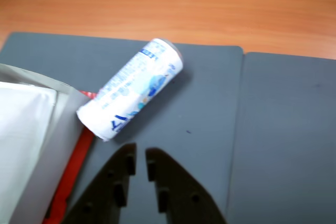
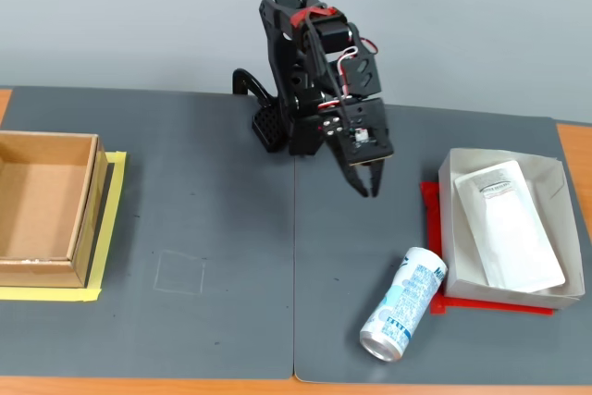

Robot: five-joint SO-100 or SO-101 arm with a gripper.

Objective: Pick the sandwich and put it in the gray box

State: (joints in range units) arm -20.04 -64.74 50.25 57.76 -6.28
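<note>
The sandwich (image 2: 511, 222), a flat white package with a small label at its far end, lies inside the gray box (image 2: 504, 292) at the right of the fixed view. In the wrist view the sandwich (image 1: 21, 129) and the box wall (image 1: 55, 150) show at the left edge. My gripper (image 2: 368, 188) hangs above the mat, left of the box and apart from it, with its fingers together and nothing between them. In the wrist view the gripper (image 1: 140, 151) enters from the bottom edge with only a thin gap between the tips.
A white-and-blue drink can (image 2: 404, 304) lies on its side on the dark mat, in front of the gripper (image 1: 131, 90) and touching the red tape outline (image 2: 430, 219) under the gray box. A brown cardboard box (image 2: 42, 205) stands on yellow tape at the far left.
</note>
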